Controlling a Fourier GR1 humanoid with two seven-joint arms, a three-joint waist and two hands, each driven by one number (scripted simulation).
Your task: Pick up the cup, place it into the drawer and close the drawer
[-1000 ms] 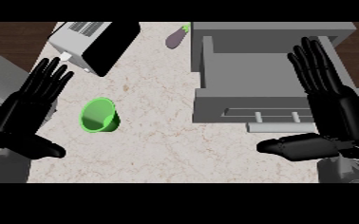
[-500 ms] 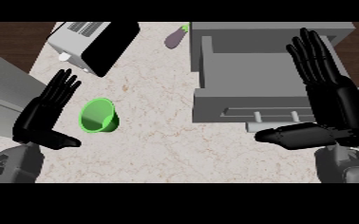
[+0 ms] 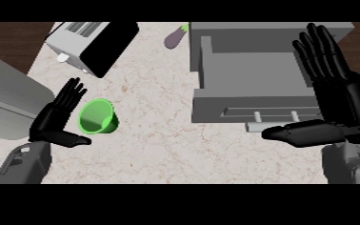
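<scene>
Pale speckled table [image 3: 162, 124] below, with toaster [image 3: 91, 45] and eggplant [image 3: 175, 36] toward the far edge. Green cup [image 3: 97, 117] standing upright, just right of the left hand [image 3: 57, 119], fingers straight, holding nothing. Grey drawer [image 3: 253, 83] already pulled out; right hand [image 3: 330, 100] flat and spread above its right side. Best to wrap fingers and thumb around the cup wall, lift straight, clear the drawer front before lowering.
</scene>
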